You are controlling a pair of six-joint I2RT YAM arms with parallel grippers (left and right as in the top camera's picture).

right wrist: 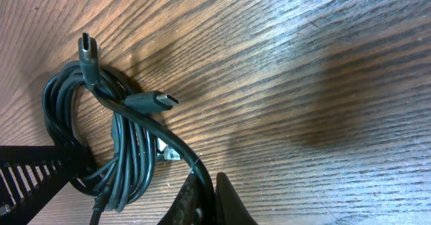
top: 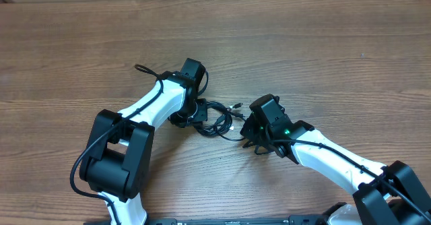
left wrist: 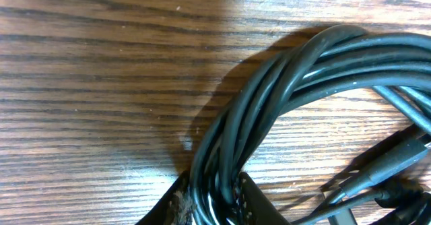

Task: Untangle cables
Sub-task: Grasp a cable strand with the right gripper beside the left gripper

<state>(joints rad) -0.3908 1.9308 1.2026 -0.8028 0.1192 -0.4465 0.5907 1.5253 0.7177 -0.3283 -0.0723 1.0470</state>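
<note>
Several thin black cables (top: 217, 119) lie bunched in a loose coil on the wooden desk (top: 303, 43), near the middle of the overhead view, with one set of fingers at each side of the bunch. The left fingers (left wrist: 248, 201) stand only a little apart at one side of the coil. In the left wrist view a thick bundle of strands curves down and passes straight between them, filling the narrow gap, so they have hold of that bundle. The right fingers (right wrist: 205, 198) are pressed fully together at the opposite side of the tangle. In the right wrist view a single strand runs diagonally from the coil right into the spot where they meet and looks pinched there, though the tips hide the contact itself. The rest of the coil rests on the desk just to the left of those tips in that view. Two plug ends show there: the upper plug (right wrist: 87, 50) sticks out past the top of the coil, and the second plug (right wrist: 160, 100) points to the right, lying across the strands.
</note>
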